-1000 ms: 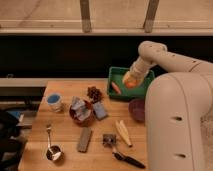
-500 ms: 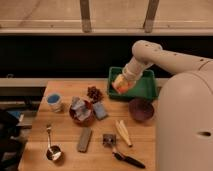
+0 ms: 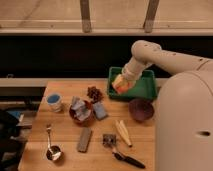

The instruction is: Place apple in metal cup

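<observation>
1. Metal cup: stands at the near-left corner of the table, with its thin handle pointing away from the camera. Nothing can be seen in it.
2. Mid-table items: grey block, black-handled tool, purple bowl, blue-and-white cup. All but the blue-and-white cup lie between the cup and the arm.
3. Green tray: sits at the far-right edge of the table.
4. Gripper: hangs above the tray's left rim with its fingers clamped together on the apple.
5. Change: a second ago the gripper was slightly lower above the tray. It has since lifted a little and swung left, bringing the apple with it.
6. Assessment: the pick looks complete. The carry remains, running diagonally across the table to the cup, which is well apart. The cup's mouth is small, so the release will need careful centring.
</observation>
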`<state>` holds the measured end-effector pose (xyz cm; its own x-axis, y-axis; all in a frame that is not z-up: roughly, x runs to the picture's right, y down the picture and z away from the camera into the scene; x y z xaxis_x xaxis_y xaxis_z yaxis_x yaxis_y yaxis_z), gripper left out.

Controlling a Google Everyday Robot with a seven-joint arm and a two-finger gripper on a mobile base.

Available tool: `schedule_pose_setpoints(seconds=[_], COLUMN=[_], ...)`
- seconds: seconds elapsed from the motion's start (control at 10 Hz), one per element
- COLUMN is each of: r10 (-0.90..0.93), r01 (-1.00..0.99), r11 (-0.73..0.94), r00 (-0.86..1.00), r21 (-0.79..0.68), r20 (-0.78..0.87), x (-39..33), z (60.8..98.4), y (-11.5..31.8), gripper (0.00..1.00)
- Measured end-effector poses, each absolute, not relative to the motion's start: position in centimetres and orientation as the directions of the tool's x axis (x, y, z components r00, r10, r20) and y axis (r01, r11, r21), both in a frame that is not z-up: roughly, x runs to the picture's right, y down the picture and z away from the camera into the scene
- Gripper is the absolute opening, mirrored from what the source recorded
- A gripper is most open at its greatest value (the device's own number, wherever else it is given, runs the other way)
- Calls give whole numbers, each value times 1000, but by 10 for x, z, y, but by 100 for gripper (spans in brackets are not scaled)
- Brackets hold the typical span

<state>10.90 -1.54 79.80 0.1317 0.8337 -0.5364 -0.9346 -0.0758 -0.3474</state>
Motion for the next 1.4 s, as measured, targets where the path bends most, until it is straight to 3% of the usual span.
schedule_pose_setpoints(seconds=[0.3,1.0,1.4], r10=[826,726,726], r01=[-911,-757,-757], r11=[14,196,197], r00=[242,539,540], r21=[-412,-623,-623], r20=[-508,-426,-427], x=[70,-73,-71], z=[780,719,719], y=[7,105,105], gripper=[0,0,0])
